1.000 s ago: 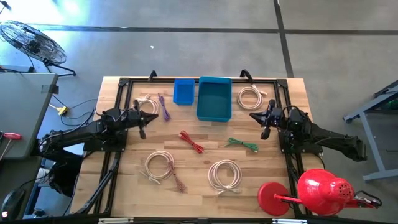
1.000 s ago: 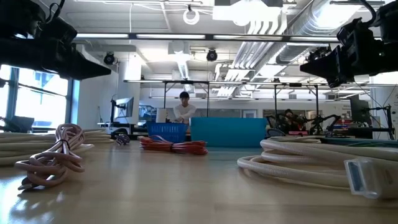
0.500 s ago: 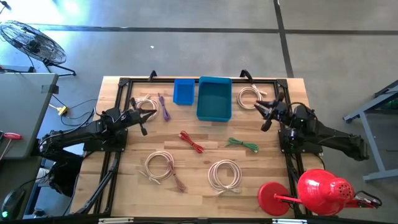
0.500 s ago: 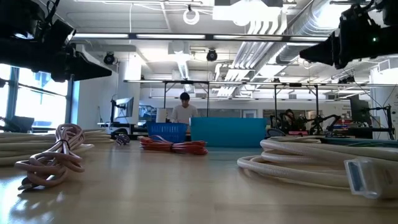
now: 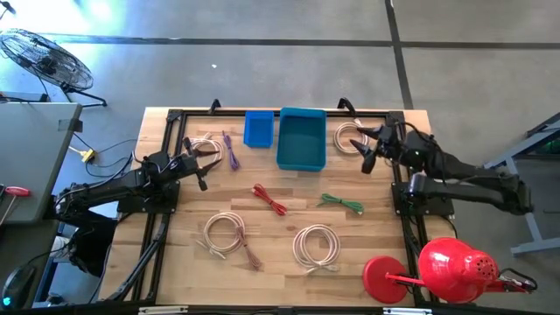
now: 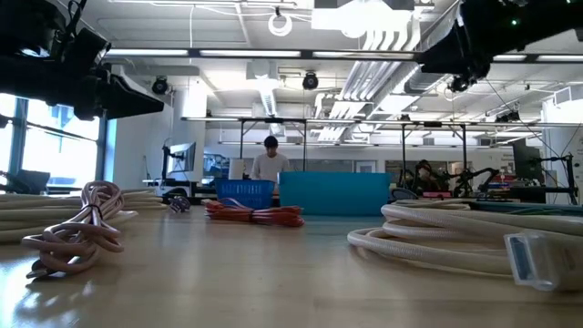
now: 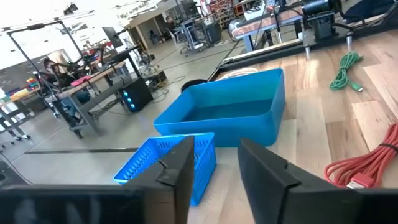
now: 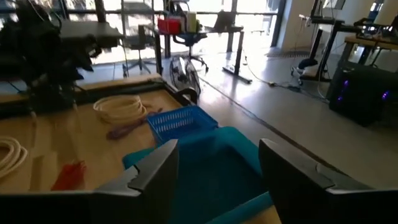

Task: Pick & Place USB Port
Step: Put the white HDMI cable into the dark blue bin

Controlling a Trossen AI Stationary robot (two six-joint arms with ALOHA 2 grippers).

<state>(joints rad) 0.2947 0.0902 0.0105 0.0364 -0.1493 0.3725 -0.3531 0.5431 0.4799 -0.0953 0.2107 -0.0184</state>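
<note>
Wooden table [image 5: 175, 262] with scattered cables: within the last second the right gripper [image 5: 367, 150], jaws apart and empty, swings back toward the white cable coil [image 5: 351, 136] beside the large blue bin [image 5: 301, 138], suggesting a pick there, while the left gripper [image 5: 199, 166], jaws apart, waits.

Middle of the table [image 5: 289, 223] is pretty open: bare wood between the red cable [image 5: 269, 200], green cable [image 5: 341, 203] and the two coils [image 5: 221, 234] [image 5: 316, 245] nearer the front. The back edge is crowded, with the big bin [image 5: 301, 138] and small basket [image 5: 258, 129] just beside each other, and a coil on each flank [image 5: 351, 136] [image 5: 206, 145]. The right gripper [image 5: 367, 150] hangs spread by the right-hand one, with the bin close alongside. The red desk lamp [image 5: 437, 269] blocks the front right corner.
</note>
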